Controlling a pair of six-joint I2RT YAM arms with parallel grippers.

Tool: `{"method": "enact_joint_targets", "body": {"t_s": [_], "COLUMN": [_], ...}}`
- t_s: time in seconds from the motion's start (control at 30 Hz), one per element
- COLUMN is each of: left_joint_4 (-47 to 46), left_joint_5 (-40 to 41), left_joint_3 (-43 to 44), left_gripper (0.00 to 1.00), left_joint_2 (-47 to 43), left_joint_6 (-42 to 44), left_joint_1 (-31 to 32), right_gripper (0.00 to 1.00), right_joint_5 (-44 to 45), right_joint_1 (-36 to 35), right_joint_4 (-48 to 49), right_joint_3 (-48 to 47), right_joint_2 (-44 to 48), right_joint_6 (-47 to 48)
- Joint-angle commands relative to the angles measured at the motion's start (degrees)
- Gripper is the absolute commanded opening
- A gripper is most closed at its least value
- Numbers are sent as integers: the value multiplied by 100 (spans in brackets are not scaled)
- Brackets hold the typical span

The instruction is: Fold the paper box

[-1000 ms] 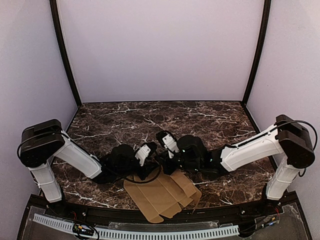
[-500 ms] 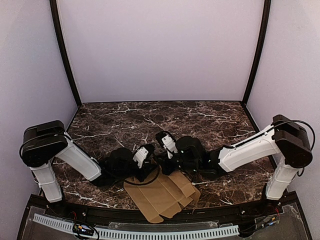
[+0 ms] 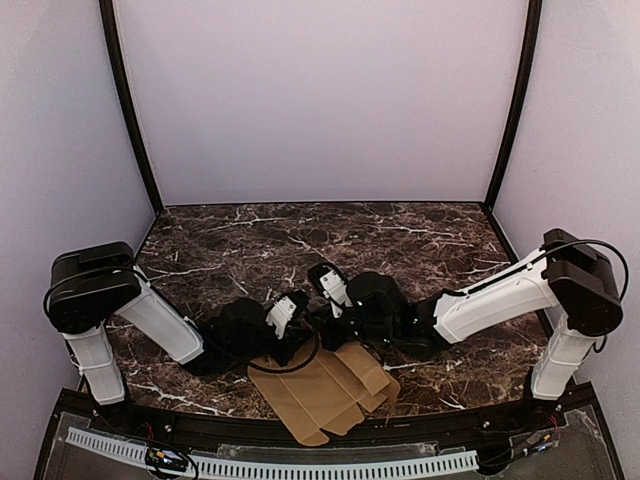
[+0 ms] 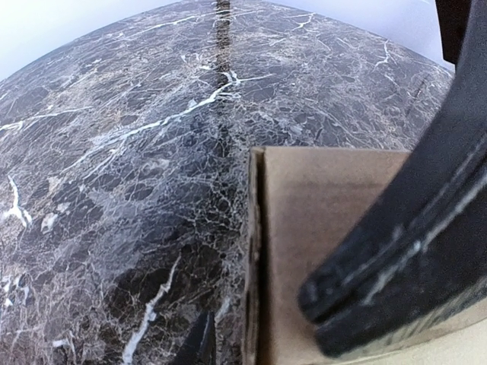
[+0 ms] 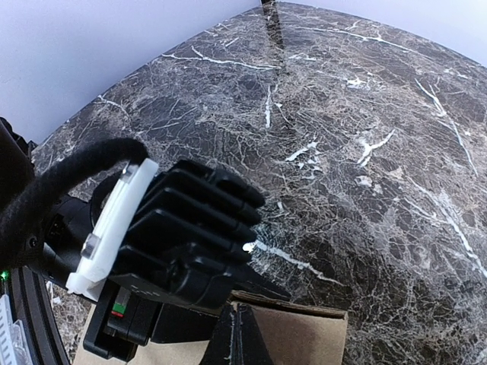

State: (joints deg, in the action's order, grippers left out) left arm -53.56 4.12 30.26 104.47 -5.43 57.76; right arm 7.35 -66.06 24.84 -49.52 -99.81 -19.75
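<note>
The paper box (image 3: pixel 322 392) lies as a flat brown die-cut sheet at the table's near edge, and its far edge lifts slightly where both grippers meet. My left gripper (image 3: pixel 303 338) comes in low from the left. In the left wrist view one dark fingertip (image 4: pixel 199 346) stands just left of the doubled cardboard edge (image 4: pixel 255 251), a small gap apart, and the other finger is hidden. My right gripper (image 5: pixel 240 342) is shut, its tips pressed against the brown panel (image 5: pixel 304 338). The right gripper's fingers (image 4: pixel 396 258) lie across the cardboard in the left wrist view.
The dark marble table (image 3: pixel 420 250) stretches away behind the arms to the lilac back wall. A black rail (image 3: pixel 320 432) runs along the near edge right under the sheet. The left gripper's ribbed black body (image 5: pixel 179 236) sits close beside the right fingers.
Both grippers have dipped a little at the sheet's far edge. The left jaws have narrowed slightly. The sheet has barely shifted.
</note>
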Motion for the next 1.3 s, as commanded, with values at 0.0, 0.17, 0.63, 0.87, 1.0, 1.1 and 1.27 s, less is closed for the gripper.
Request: {"method": "enact_joint_targets", "body": {"t_s": [0.0, 0.17, 0.63, 0.87, 1.0, 1.1, 1.27], "left_joint_4": [-122, -162, -319, -499, -588, -628, -596], "left_joint_5": [-20, 6, 395, 352, 310, 298, 292], "left_joint_3": [-32, 24, 320, 393, 408, 402, 427], "left_gripper": [23, 26, 26, 9, 1, 1, 3], "left_joint_2": [48, 60, 384, 490, 520, 525, 552], "left_joint_6": [-70, -93, -243, -383, -383, -365, -376], "left_joint_1": [25, 28, 44, 43, 58, 62, 61], "right_gripper": [0, 0, 0, 0, 0, 0, 0], "right_joint_5": [73, 43, -43, -51, -57, -33, -23], "right_joint_1": [-40, -81, -105, -123, -130, -132, -142], "right_joint_4": [-306, -314, -244, -157, -139, -135, -130], "right_joint_3": [-93, -67, -23, 55, 97, 118, 119], "right_joint_2": [-205, -225, -117, -91, -60, -40, -34], "right_joint_6": [8, -38, -153, -225, -266, -283, -283]}}
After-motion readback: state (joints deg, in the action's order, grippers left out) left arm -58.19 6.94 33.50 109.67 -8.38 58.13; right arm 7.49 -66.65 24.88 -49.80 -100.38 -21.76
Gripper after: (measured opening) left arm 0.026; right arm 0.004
